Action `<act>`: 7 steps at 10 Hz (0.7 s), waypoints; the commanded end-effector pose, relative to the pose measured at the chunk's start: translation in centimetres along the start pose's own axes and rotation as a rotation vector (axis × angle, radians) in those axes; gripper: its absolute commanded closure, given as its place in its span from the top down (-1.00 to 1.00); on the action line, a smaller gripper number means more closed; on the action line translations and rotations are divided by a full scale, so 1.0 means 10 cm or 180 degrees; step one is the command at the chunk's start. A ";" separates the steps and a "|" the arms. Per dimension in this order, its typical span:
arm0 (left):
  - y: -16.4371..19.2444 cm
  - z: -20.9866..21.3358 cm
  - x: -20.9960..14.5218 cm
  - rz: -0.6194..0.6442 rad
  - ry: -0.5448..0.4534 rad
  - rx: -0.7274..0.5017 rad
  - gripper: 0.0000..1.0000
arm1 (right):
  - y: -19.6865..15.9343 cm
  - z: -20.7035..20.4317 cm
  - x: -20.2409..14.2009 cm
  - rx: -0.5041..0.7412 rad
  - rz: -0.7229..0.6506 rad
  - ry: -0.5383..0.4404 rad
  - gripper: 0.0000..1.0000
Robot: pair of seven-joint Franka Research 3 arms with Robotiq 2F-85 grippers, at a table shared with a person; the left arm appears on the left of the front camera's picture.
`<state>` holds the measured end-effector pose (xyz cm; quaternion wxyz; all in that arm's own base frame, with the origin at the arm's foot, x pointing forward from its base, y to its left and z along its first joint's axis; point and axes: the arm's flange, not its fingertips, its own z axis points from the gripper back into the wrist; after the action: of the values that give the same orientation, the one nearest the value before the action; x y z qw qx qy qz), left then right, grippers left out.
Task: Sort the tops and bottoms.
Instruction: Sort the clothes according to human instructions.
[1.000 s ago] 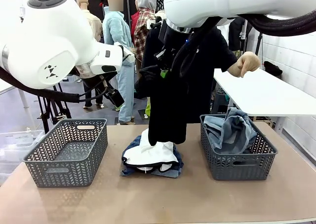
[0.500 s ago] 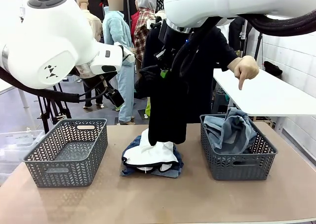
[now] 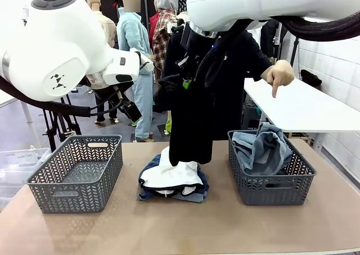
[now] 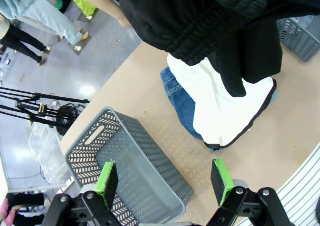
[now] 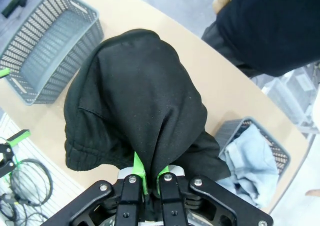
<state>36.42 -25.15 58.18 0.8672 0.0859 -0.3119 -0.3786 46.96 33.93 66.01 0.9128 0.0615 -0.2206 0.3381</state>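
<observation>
My right gripper [image 5: 147, 172] is shut on a bulky black top [image 5: 140, 101], which hangs from it [image 3: 190, 125] high above the middle of the table. Under its lower end lies a white top [image 3: 171, 176] on blue denim bottoms [image 3: 147, 169]. More light denim bottoms [image 3: 261, 148] fill the right grey basket [image 3: 270, 190]. My left gripper [image 4: 163, 181] is open and holds nothing, up over the empty left grey basket [image 4: 125, 161], with the white top [image 4: 220, 106] and denim [image 4: 177, 96] beyond it. In the front view the left gripper [image 3: 133, 115] hangs high above that basket [image 3: 76, 173].
A person in a black shirt stands at the far side, one hand [image 3: 278, 75] pointing a finger down over the right basket. The tan table [image 3: 185, 227] is bare in front of the pile. A white table [image 3: 298, 106] stands at the back right.
The person's hand still points its finger down toward the right basket. Both arms and the hanging black top have stayed still.
</observation>
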 end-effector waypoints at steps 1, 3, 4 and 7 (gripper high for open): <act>0.02 0.02 0.00 -0.0019 0.0031 0.0003 0.93 | -0.02 0.40 -0.02 -0.0122 -0.0060 -0.0057 -1.00; 0.02 0.02 0.00 -0.0019 0.0031 0.0003 0.93 | -0.13 0.92 -0.17 -0.0317 -0.0268 -0.0235 -1.00; 0.02 0.02 0.00 -0.0019 0.0031 0.0003 0.93 | -0.17 1.15 -0.28 -0.0471 -0.0388 -0.0303 -1.00; 0.02 0.02 0.00 -0.0019 0.0031 0.0003 0.93 | -0.50 1.42 -0.88 -0.0673 -0.0976 -0.0498 -1.00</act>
<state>36.45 -25.13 58.21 0.8672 0.0858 -0.3121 -0.3784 40.02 22.40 77.92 0.9305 0.0262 -0.3021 0.2055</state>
